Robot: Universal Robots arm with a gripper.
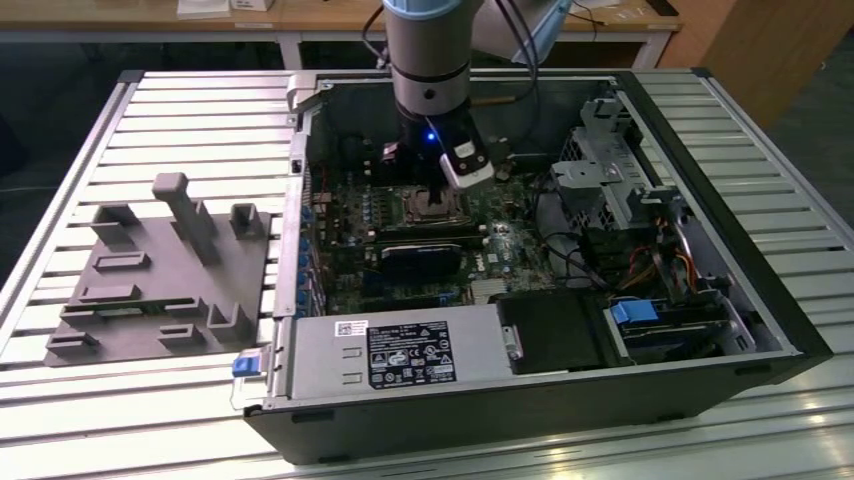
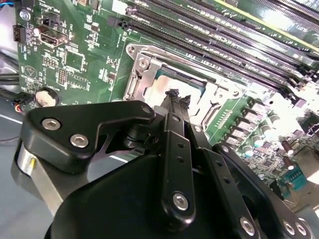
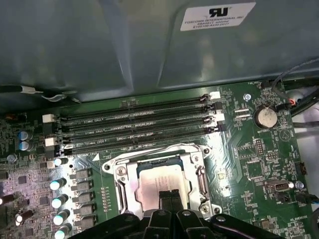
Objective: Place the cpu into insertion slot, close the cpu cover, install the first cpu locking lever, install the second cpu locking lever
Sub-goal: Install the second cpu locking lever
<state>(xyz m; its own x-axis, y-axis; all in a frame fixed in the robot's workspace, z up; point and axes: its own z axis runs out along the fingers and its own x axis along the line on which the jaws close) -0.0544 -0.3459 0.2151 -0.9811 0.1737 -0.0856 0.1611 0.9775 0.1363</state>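
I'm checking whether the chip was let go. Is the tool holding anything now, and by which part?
Nothing is held. The tool has its fingers shut together, tips just above the chip, which already lies in its socket under the metal cover.

The cpu (image 3: 158,180) sits in the insertion slot (image 3: 124,185), the tool (image 3: 167,198) just over it, beside the memory slots (image 3: 134,127).

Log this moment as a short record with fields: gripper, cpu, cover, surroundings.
gripper: gripper with fingers together, tips over the cpu, holding nothing
cpu: cpu lies flat in the insertion slot
cover: cpu cover lies down around the chip
surroundings: open computer case on a slatted table; grey fixture at the exterior view's left
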